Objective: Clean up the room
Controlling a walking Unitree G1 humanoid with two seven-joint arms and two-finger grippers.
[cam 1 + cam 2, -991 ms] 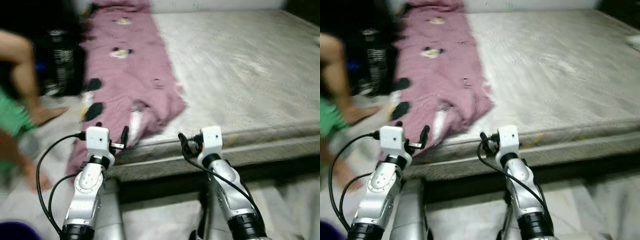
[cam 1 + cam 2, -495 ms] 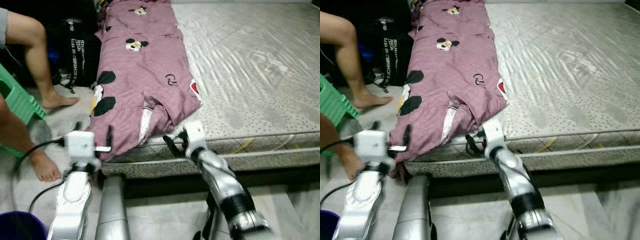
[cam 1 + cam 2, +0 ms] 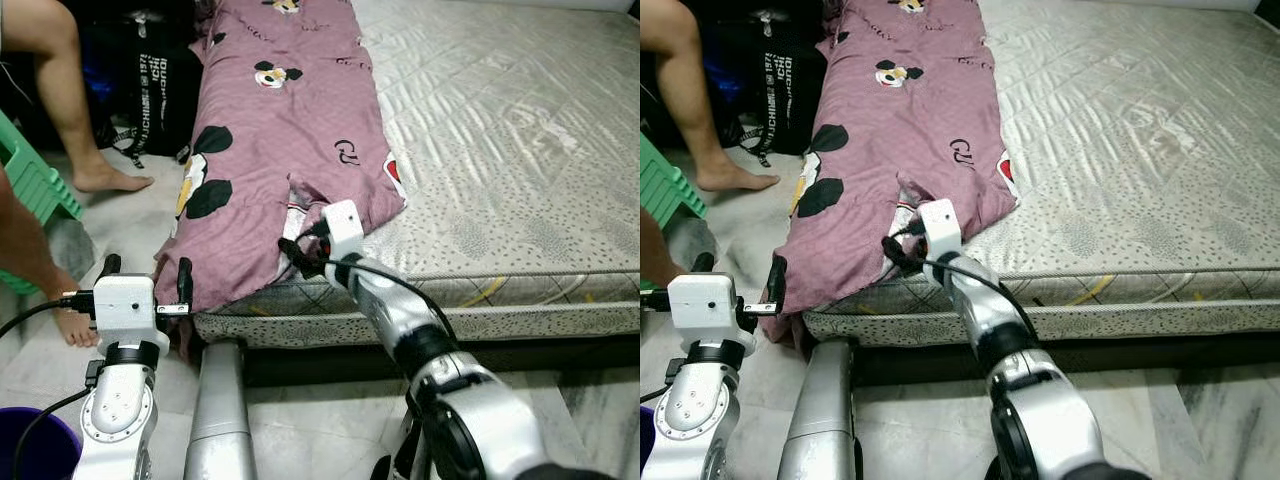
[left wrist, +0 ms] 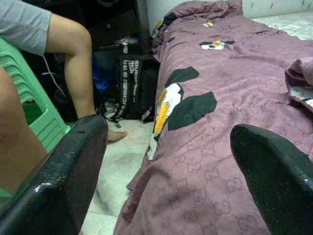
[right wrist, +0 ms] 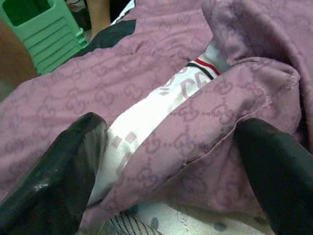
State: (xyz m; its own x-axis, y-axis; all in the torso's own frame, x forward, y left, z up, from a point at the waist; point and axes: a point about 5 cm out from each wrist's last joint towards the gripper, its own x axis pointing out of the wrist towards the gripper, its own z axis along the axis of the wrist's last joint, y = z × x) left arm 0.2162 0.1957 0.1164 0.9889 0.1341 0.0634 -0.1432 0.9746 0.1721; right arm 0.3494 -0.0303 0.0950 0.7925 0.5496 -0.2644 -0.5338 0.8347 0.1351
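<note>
Here the purple blanket (image 3: 290,150) lies along the left side of the bare mattress (image 3: 520,170), its near-left edge hanging over the mattress side toward the floor. The right gripper (image 3: 297,258) sits at the blanket's near folded edge — fingers spread wide, pads (image 5: 58,166) on either side of the fold, nothing clamped. The left gripper (image 3: 145,283) hovers left of the hanging edge, jaws wide apart and empty. A person's leg (image 3: 65,95) and a green stool (image 3: 30,185) stand at far left — a black bag (image 3: 160,90) beside them.

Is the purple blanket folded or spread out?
Spread out: the purple blanket lies lengthwise along the mattress, its near corner turned back and one side hanging over.
</note>
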